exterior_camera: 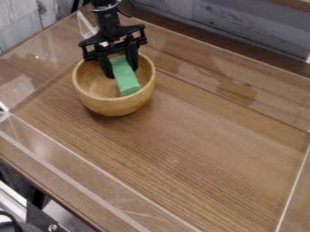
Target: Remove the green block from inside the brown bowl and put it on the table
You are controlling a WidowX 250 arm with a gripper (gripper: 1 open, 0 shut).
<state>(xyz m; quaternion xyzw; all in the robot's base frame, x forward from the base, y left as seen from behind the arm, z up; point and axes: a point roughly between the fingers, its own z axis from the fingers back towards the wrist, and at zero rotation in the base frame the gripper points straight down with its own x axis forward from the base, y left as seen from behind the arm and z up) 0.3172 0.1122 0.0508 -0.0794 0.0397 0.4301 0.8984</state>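
arm: slim, black | claw [114, 65]: black, angular linkages | wrist: dark, narrow, pale glints

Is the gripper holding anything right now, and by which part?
The gripper looks closed on the green block, at its upper end, the one toward the bowl's far side.

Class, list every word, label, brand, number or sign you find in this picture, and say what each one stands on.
There are none to read: no lettering, number or sign shows on the bowl, the green block, the robot arm or the table.
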